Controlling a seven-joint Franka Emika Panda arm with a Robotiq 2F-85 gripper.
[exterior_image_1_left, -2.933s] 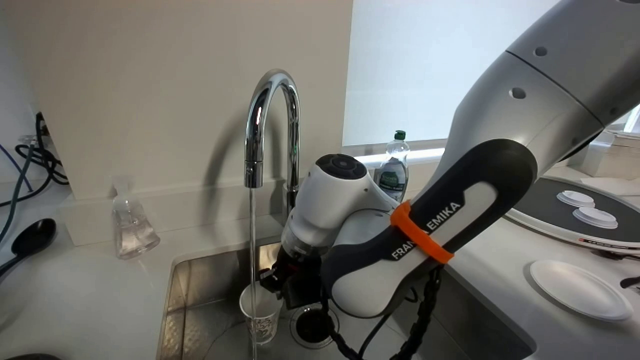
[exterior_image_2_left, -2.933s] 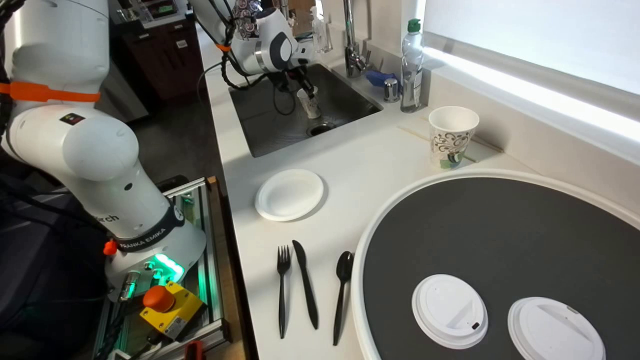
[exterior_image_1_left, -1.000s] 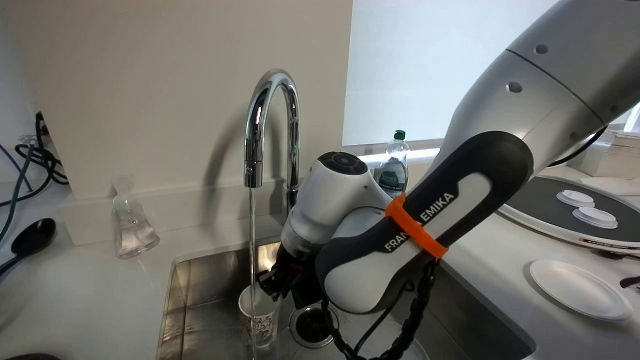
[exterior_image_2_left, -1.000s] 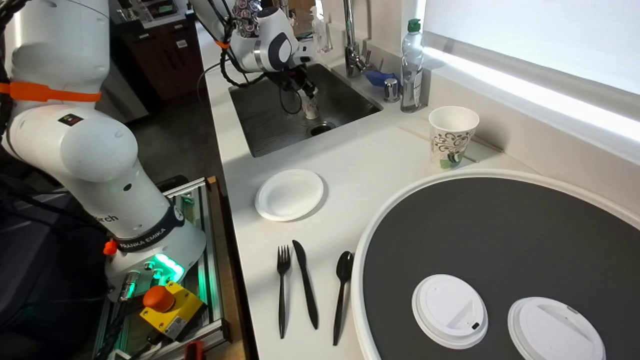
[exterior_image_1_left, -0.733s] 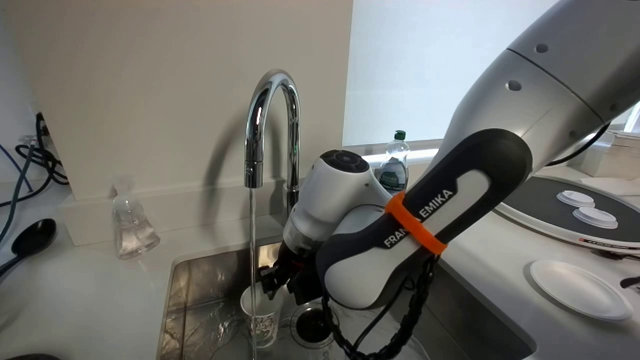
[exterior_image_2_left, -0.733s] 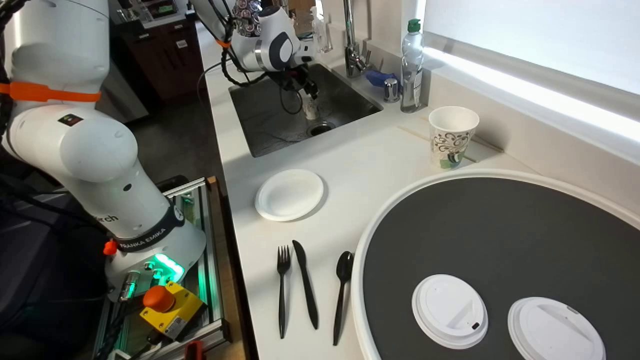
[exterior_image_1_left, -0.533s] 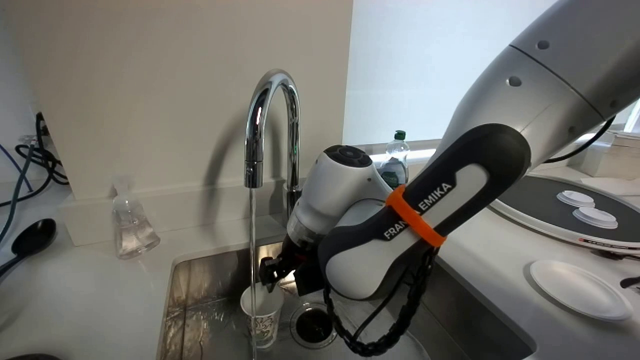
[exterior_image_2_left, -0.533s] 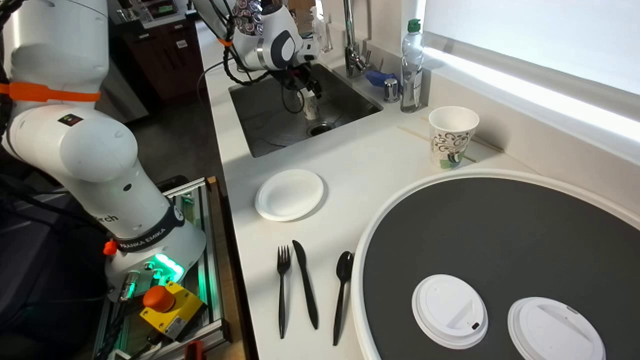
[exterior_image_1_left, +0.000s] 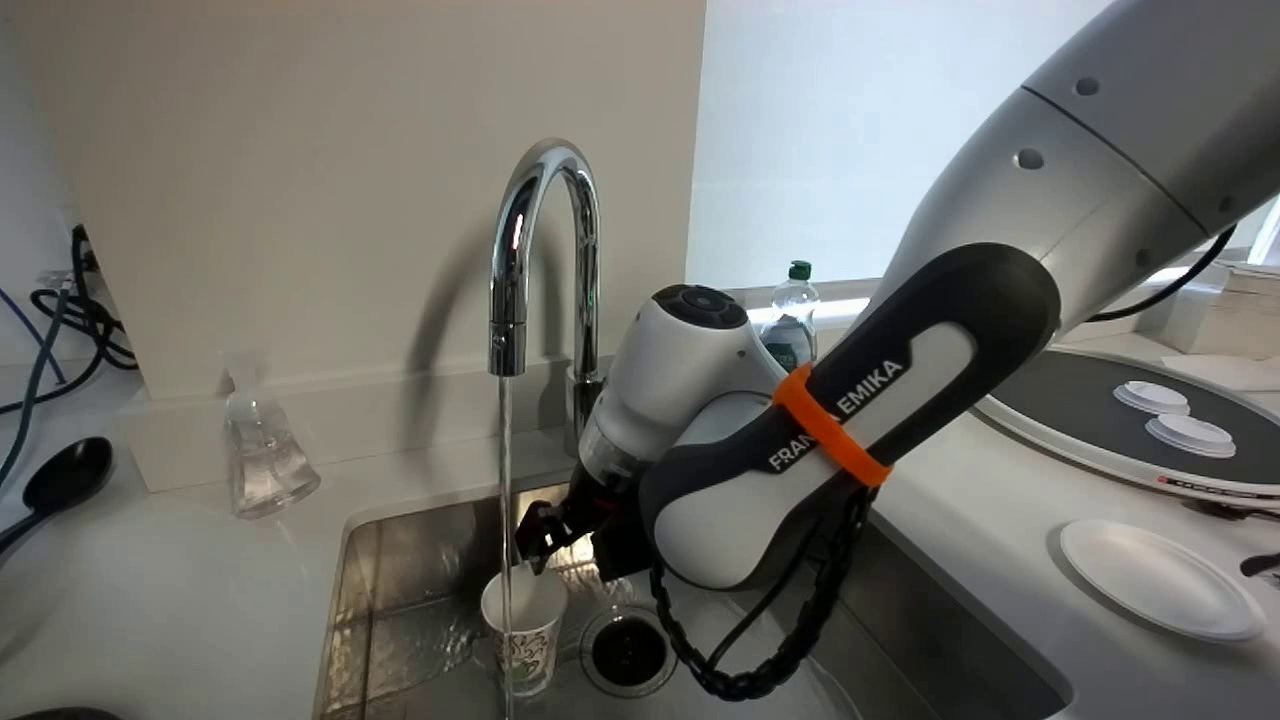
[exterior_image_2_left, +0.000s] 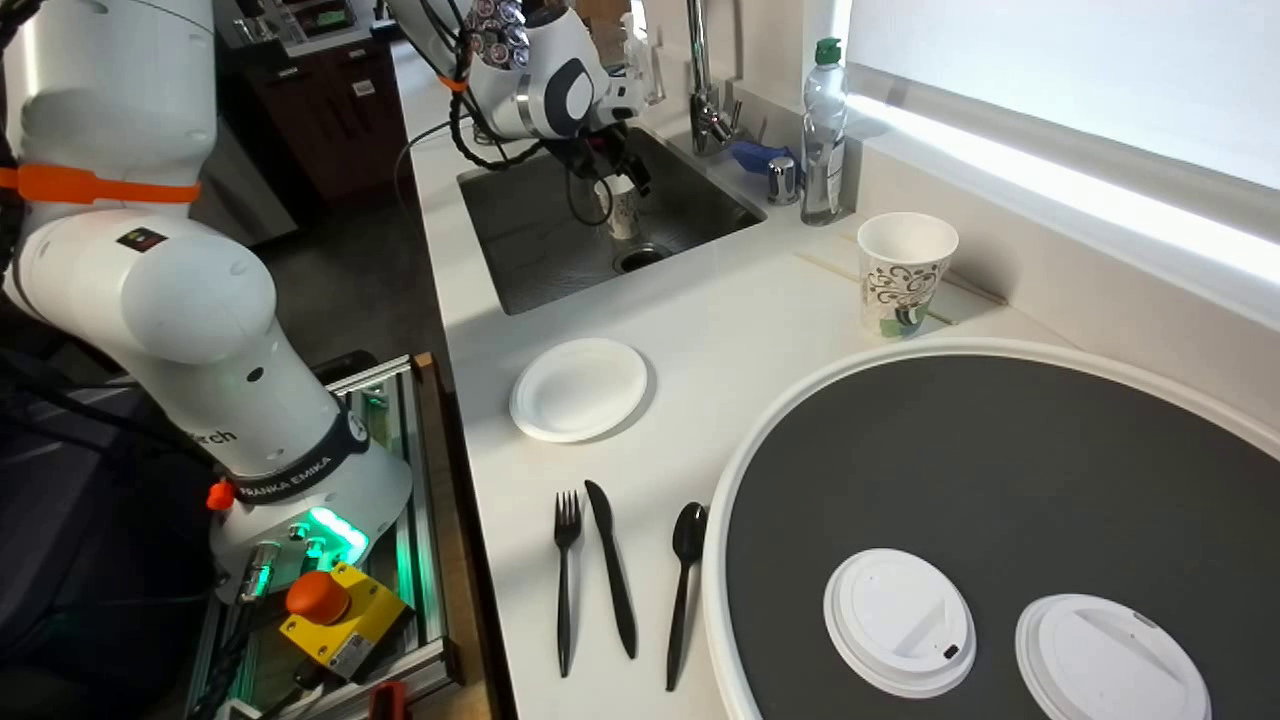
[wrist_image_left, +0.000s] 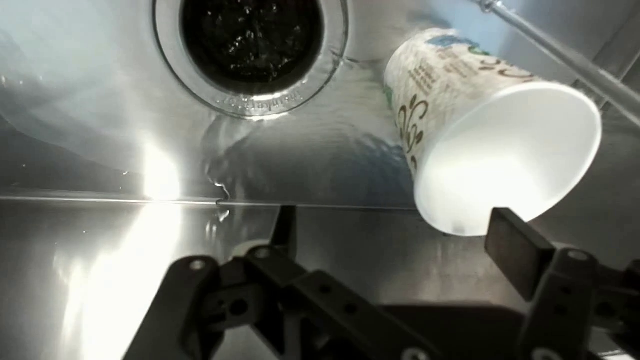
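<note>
A white paper cup (wrist_image_left: 450, 85) with a brown leaf print stands upright in the steel sink (exterior_image_1_left: 400, 640), beside the round drain (exterior_image_1_left: 628, 650). Just above its rim, my gripper (wrist_image_left: 395, 222) is open, with nothing between its fingers. One of the fingertips (wrist_image_left: 517, 250) overlaps the cup's near rim in the wrist view; whether they touch I cannot tell. Both exterior views show the gripper (exterior_image_1_left: 540, 540) (exterior_image_2_left: 628, 178) over the cup (exterior_image_1_left: 532, 645) (exterior_image_2_left: 622, 212). A thin water stream (exterior_image_1_left: 505, 450) falls from the chrome faucet (exterior_image_1_left: 510, 250), passing beside the cup.
Around the sink are a soap dispenser (exterior_image_1_left: 265, 455), a black spoon (exterior_image_1_left: 70, 475) and a green-capped bottle (exterior_image_2_left: 825, 140). Farther along the counter lie a white plate (exterior_image_2_left: 580, 390), black cutlery (exterior_image_2_left: 612, 570), another cup (exterior_image_2_left: 905, 275) and a dark turntable (exterior_image_2_left: 1000, 450) with two lids (exterior_image_2_left: 900, 620).
From down at the cup's rim, my gripper has risen a little, and its jaws have spread. The cup stays standing in the sink, shifted only slightly. Water keeps running.
</note>
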